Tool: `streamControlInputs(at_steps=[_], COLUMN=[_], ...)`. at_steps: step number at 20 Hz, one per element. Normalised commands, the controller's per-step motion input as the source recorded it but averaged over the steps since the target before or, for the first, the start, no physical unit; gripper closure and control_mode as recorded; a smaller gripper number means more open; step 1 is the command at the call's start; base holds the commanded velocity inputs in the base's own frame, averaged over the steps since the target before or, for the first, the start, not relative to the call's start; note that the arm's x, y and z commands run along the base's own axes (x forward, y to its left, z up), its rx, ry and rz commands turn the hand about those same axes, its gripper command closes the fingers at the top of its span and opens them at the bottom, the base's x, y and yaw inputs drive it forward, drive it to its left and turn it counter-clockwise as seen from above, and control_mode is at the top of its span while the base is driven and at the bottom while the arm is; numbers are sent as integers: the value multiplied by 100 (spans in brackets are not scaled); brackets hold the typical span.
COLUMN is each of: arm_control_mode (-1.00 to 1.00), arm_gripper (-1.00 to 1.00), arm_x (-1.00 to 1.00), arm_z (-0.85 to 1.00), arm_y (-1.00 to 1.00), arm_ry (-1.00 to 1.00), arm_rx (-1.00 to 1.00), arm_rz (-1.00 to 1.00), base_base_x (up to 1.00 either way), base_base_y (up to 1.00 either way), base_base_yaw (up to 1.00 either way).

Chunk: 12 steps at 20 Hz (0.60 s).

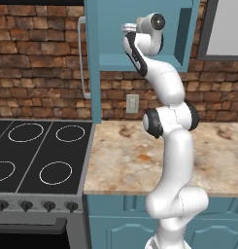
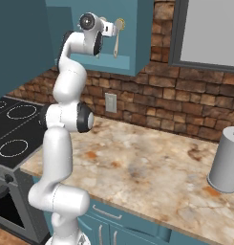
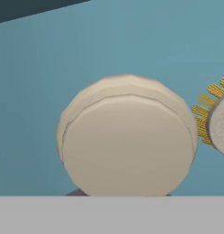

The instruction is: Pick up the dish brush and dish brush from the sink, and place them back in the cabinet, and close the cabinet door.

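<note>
My gripper (image 2: 113, 27) is raised inside the open teal cabinet (image 1: 115, 44), just above its lower shelf, and is shut on a dish brush (image 2: 117, 40). The brush's tan handle hangs down from the fingers. In the hand view its round cream head (image 3: 127, 141) sits right in front of the camera against the light blue cabinet back (image 3: 63, 55). A second dish brush (image 3: 216, 121) with yellow bristles lies just to its right at the frame edge. The cabinet door (image 1: 94, 73) stands open to the left, with its silver bar handle (image 1: 81, 58) facing out. The sink is out of view.
A black stovetop (image 1: 38, 151) with white rings lies lower left, and a marbled counter (image 1: 125, 160) sits under the cabinet. A wall outlet (image 1: 132, 103) is on the brick wall. A grey canister (image 2: 227, 160) stands at the counter's right, below a window (image 2: 209, 28).
</note>
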Motion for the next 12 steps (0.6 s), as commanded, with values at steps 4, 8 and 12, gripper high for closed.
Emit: streamControlInputs(at_steps=[4,8,12], arm_control_mode=[-100,-100,-100], arm_gripper=[100,100,100], arm_x=[10,14,16], arm_z=[-25,-26,-25], arm_y=[0,0,0], arm_ry=[-6,-6,-6], arm_rx=[0,0,0], arm_rz=[0,0,0], base_base_x=[0,0,0], base_base_y=[0,0,0], base_base_yaw=[0,0,0])
